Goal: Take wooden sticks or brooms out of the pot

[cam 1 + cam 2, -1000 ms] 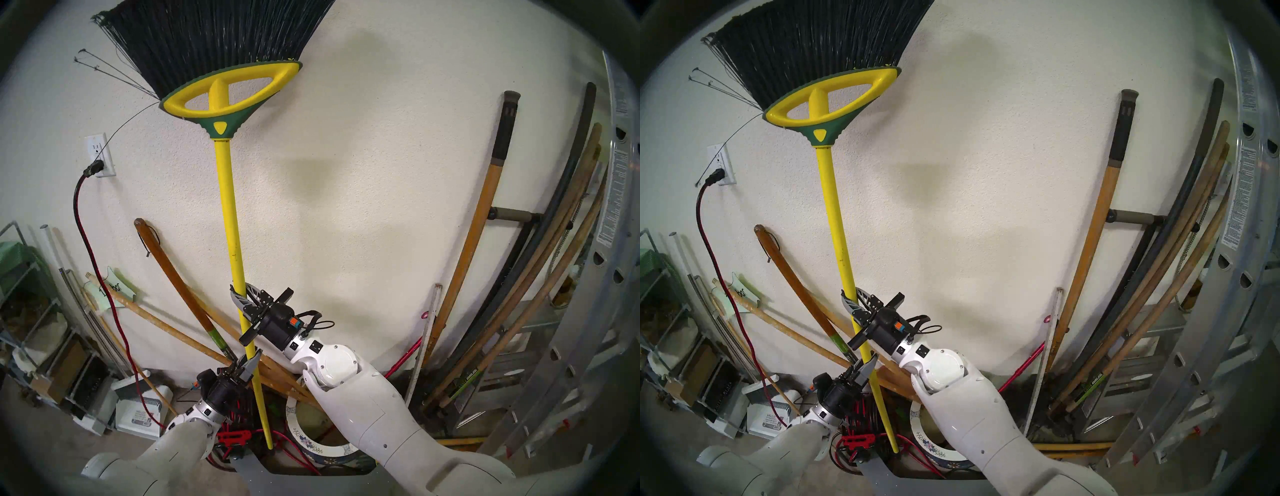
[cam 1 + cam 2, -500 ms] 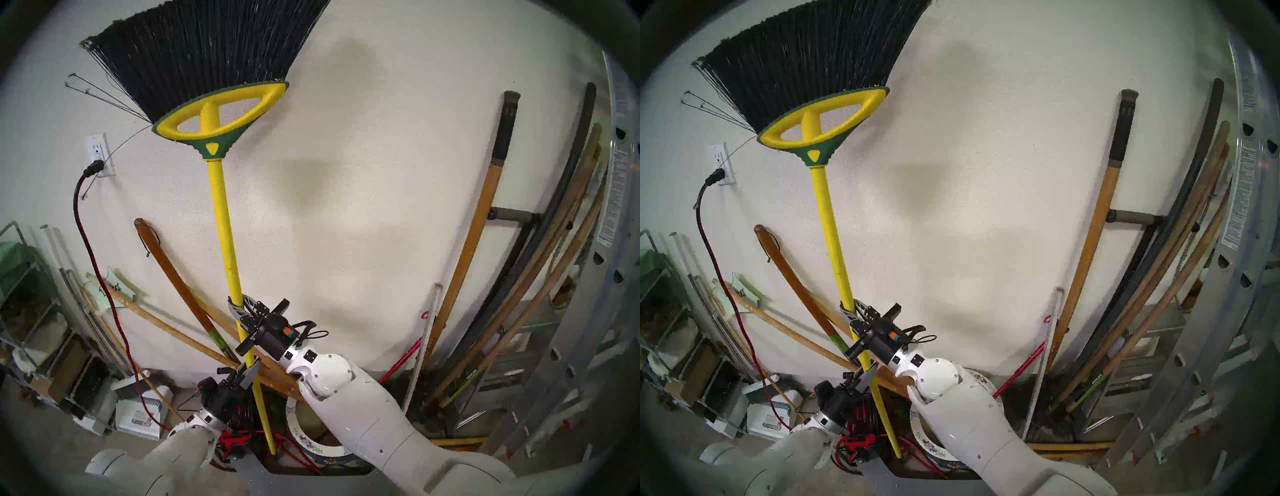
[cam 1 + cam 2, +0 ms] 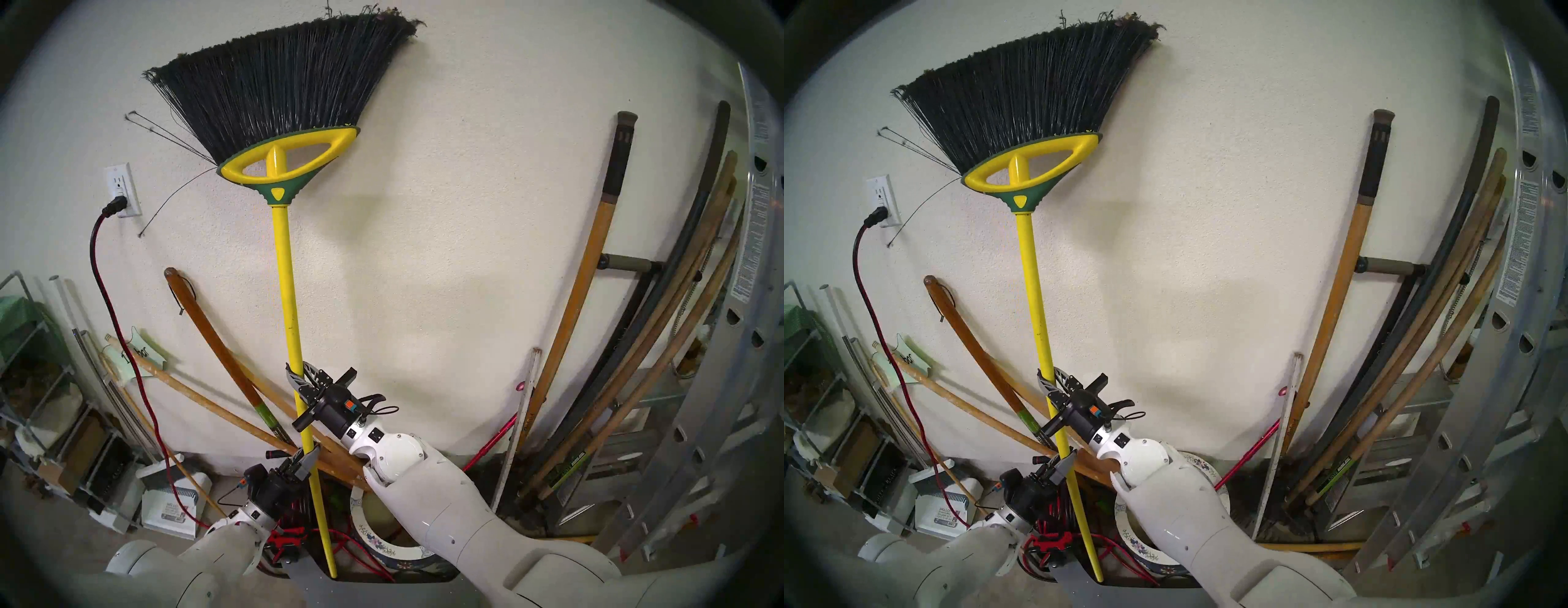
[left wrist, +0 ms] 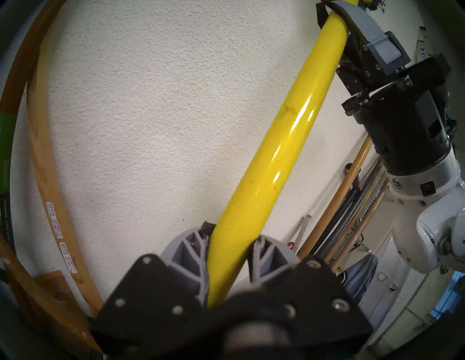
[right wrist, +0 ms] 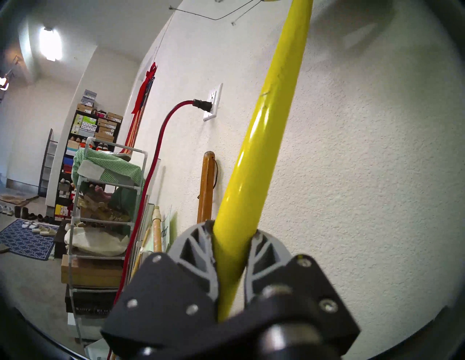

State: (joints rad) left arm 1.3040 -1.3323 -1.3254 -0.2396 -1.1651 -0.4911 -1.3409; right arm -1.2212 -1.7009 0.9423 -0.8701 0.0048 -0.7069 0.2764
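Both grippers pinch the yellow broom (image 3: pixel 292 305) by its pole: the right gripper (image 3: pixel 297 371) high, the left gripper (image 3: pixel 312 456) lower. It stands bristles-up, its tip beside the flowered pot (image 3: pixel 384 550), against the wall (image 3: pixel 445 212).

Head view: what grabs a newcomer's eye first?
The yellow broom, upright mid-frame against the white wall, dark bristles fanned at the top. Both grippers are shut on its pole: the right gripper higher, the left gripper lower. Its bottom end hangs beside the flowered pot, among crossed wooden poles.
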